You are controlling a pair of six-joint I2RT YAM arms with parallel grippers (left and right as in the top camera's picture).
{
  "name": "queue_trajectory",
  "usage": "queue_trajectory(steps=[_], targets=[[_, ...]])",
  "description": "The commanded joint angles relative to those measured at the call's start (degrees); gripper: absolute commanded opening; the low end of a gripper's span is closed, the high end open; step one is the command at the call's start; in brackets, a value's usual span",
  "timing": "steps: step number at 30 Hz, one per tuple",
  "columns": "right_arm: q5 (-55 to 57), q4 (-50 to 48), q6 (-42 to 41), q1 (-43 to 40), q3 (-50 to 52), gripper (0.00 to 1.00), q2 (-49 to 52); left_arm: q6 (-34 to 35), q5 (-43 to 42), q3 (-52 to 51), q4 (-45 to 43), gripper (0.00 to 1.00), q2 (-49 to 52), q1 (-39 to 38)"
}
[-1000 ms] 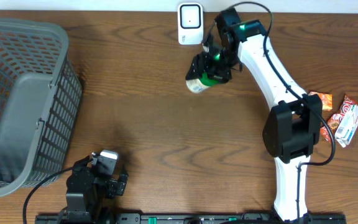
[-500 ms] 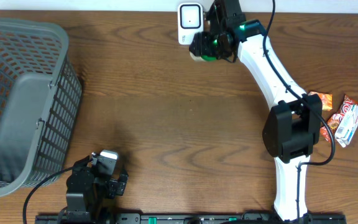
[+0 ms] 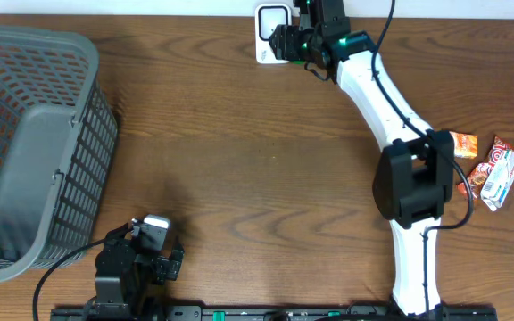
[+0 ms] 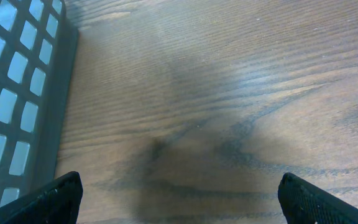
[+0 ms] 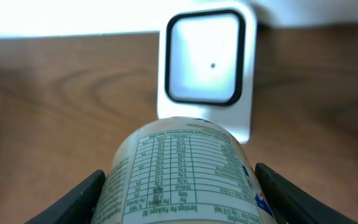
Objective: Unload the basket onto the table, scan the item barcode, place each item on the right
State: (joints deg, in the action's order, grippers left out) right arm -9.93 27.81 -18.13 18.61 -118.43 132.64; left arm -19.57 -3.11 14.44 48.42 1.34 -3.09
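The item [image 5: 182, 171] is a cream cylindrical container with a green nutrition table on its label. My right gripper [image 5: 180, 186] is shut on it, one finger pressing each side. The container is held just in front of the white barcode scanner [image 5: 205, 59], whose dark-rimmed window faces it. From overhead, the right gripper [image 3: 291, 43] sits at the table's far edge and overlaps the scanner [image 3: 263, 36]; the item is mostly hidden there. No barcode shows on the visible label side. My left gripper [image 3: 150, 236] rests at the near left, open [image 4: 179, 199] over bare wood.
A grey plastic basket [image 3: 25, 143] fills the left of the table, and its wall [image 4: 17, 93] is close to the left gripper. Snack packets lie at the right edge: an orange one [image 3: 462, 143] and a red-and-white one [image 3: 493, 174].
The right arm carried the item from mid-table toward the far edge, up to the scanner. The left arm has not moved.
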Motion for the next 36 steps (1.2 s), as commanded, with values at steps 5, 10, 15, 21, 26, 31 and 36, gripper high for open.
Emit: queue_trajectory(steps=[5,10,15,21,26,31,36], targets=[[4.28,-10.45,5.2,1.64,-1.03,0.47,3.69,-0.09,-0.35,-0.98,2.54,0.99,-0.28,0.24],[9.09,-17.42,10.01,3.19,-1.03,0.47,5.81,-0.09,-0.35,-0.98,2.54,0.99,-0.28,0.24],[13.81,-23.47,16.33,3.76,-1.03,0.48,7.67,-0.09,-0.35,-0.98,2.54,0.99,-0.28,0.24],[15.8,-28.98,22.6,3.78,-1.03,0.47,9.86,-0.09,-0.35,-0.98,2.54,0.98,-0.28,0.24],[19.85,-30.23,25.57,3.72,-1.03,0.47,10.01,-0.09,-0.35,-0.98,2.54,0.98,-0.28,0.24],[26.29,-28.94,27.5,3.74,-1.29,0.47,9.64,-0.09,-0.35,-0.98,2.54,0.98,-0.28,0.24],[30.67,-16.0,26.29,1.86,-4.98,0.51,7.48,-0.09,-0.35,-0.98,2.54,0.98,-0.28,0.24]])
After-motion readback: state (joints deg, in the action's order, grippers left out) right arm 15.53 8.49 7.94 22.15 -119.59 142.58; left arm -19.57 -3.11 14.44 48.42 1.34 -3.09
